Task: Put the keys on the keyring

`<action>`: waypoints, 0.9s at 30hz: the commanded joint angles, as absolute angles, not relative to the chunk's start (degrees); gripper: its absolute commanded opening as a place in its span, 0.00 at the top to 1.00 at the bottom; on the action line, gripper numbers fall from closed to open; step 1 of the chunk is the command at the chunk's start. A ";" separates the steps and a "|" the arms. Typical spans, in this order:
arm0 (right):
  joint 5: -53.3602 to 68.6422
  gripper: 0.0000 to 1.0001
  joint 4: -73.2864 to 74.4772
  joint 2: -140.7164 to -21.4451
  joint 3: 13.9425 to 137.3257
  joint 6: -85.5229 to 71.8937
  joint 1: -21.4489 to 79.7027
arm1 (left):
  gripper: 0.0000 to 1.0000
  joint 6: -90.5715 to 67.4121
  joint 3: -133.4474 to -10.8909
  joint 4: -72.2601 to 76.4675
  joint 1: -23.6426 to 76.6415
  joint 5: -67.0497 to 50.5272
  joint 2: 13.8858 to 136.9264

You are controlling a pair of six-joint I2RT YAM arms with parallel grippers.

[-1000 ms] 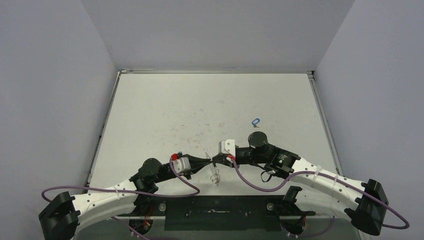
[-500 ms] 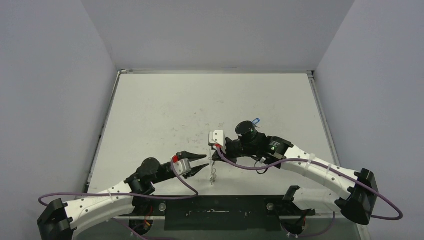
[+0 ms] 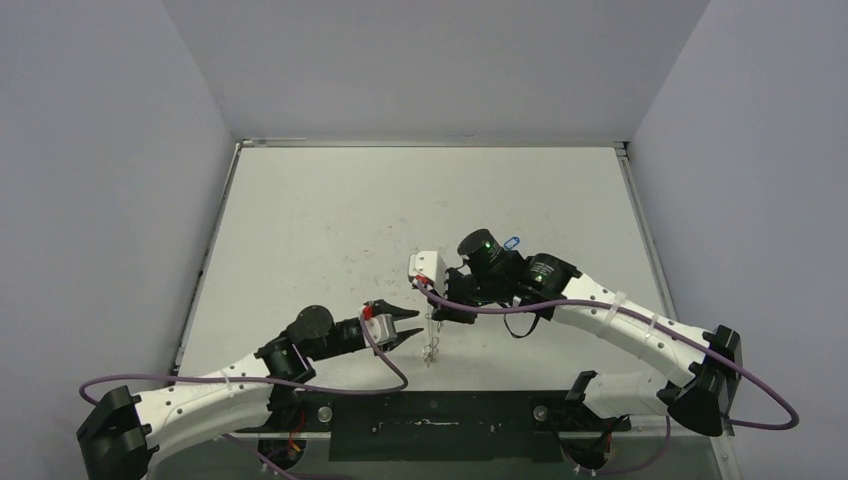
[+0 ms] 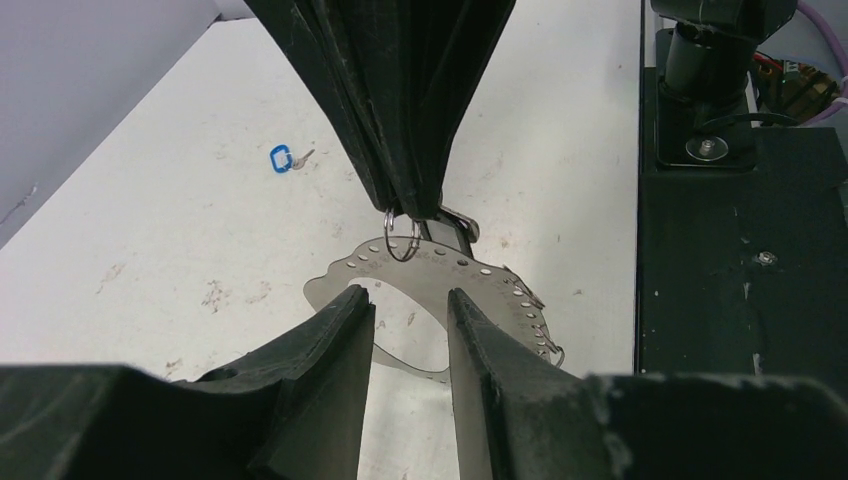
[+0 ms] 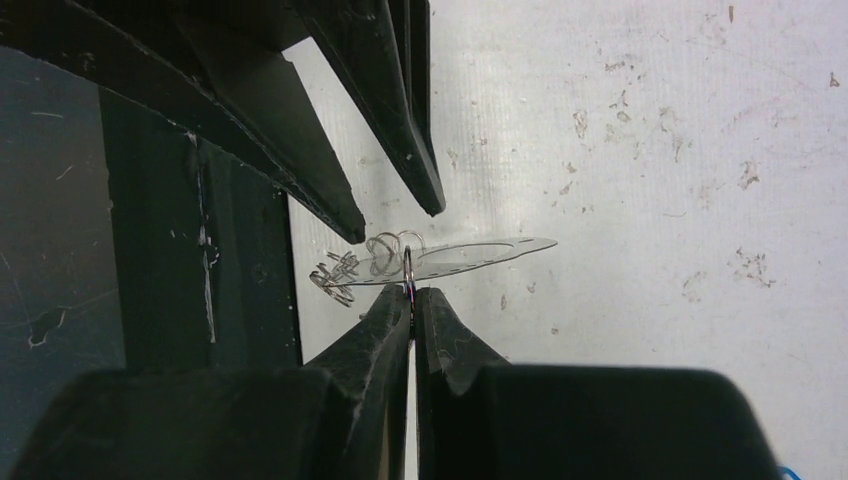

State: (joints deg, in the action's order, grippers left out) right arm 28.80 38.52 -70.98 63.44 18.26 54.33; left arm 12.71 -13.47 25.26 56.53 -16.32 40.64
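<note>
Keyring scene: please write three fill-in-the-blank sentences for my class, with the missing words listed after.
The right gripper is ____ on a wire loop of the keyring.
The jaws of the left gripper stand ____.
The key lying on the table has a ____ head.
Missing words: shut; open; blue.

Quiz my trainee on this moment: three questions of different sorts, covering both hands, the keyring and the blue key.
1. Fill in: the blue key lies on the ___.
2. True or false: the left hand is shut on the keyring.
3. What does the right hand pinch? A) the blue key B) a wire loop of the keyring C) nothing

Key: 1 table; 2 false, it is open; 3 B.
</note>
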 commanded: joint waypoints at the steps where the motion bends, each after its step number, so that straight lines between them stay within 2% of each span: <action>1: 29.45 1.00 38.51 -71.06 66.37 16.81 55.42 | 0.69 11.94 -17.42 29.33 56.69 -19.21 42.80; 7: 29.19 1.00 38.57 -71.68 66.63 16.35 56.26 | 0.69 11.76 -18.09 31.76 56.76 -19.63 45.14; 15: 28.65 1.00 38.28 -71.59 66.69 16.35 56.89 | 0.81 11.77 -18.63 34.05 56.73 -22.34 47.94; 23: 28.21 1.00 38.41 -71.89 66.97 16.26 57.37 | 0.83 11.90 -19.34 34.23 56.69 -22.70 48.74; 27: 27.92 1.00 38.58 -71.98 66.98 16.64 57.55 | 0.93 11.67 -19.26 34.23 56.69 -22.36 48.59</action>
